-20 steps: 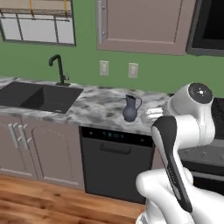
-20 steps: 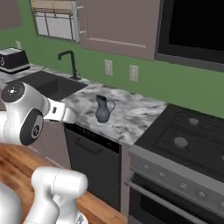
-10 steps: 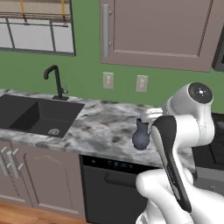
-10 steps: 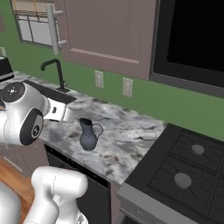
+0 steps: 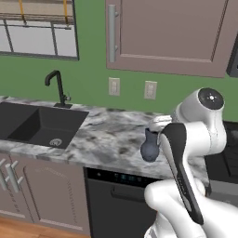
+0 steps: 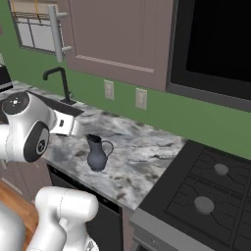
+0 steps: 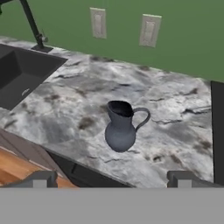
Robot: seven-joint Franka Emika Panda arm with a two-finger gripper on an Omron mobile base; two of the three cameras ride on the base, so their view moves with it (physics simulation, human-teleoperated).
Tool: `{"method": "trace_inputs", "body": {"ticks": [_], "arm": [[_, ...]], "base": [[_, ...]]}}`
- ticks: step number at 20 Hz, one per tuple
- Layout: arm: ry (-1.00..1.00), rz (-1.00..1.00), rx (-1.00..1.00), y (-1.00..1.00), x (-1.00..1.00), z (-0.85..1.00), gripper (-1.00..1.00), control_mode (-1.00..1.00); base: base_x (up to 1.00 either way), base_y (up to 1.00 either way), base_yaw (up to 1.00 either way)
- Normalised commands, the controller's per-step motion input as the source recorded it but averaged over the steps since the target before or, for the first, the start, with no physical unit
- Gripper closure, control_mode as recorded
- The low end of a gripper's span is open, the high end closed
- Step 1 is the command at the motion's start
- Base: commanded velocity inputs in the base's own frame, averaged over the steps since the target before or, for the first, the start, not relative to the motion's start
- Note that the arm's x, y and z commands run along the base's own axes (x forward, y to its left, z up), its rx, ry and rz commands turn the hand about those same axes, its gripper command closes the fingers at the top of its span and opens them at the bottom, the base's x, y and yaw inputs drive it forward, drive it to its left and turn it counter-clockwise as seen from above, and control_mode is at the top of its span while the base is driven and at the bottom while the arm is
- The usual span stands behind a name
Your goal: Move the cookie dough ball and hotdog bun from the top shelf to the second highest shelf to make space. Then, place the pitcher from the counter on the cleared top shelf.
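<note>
left base view: pitcher stands upright on the counter, right of the black sink and tap. the arm's white elbow and forearm sit right next to it and cover its right side – handle hidden here. two wall outlets on the green wall behind, upper cabinet door above them, dishwasher front under the counter edge.

right base view: pitcher upright on the marbled counter, handle pointing right, towards the stove. it stands near the front edge, roughly midway between sink and stove. the white arm joint is just left of it, apart from it. dark microwave above the stove, toaster at the far left edge.

hand view: gripper spread wide – one dark tip at lower left, one at lower right, nothing between them. pitcher is ahead of the tips, centred in the gap but well clear, not touched. handle on its right side, mouth open at the top. counter bare around it, sink corner at upper left, stove edge at far right.
</note>
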Motion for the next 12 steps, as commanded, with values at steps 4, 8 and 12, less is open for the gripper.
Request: {"method": "trace_inputs", "body": {"ticks": [4, 8, 12], "arm": [[0.0, 0.09, -0.04, 0.06, 0.13, -0.38, -1.0, -1.0], [0.0, 0.14, 0.0, -0.02, 0.14, -0.39, -1.0, -1.0], [0.0, 0.21, 0.0, -0.28, 0.09, -0.27, -1.0, -1.0]], "base": [[0.0, 0.0, 0.0], [0.0, 0.0, 0.0], [0.0, 0.0, 0.0]]}}
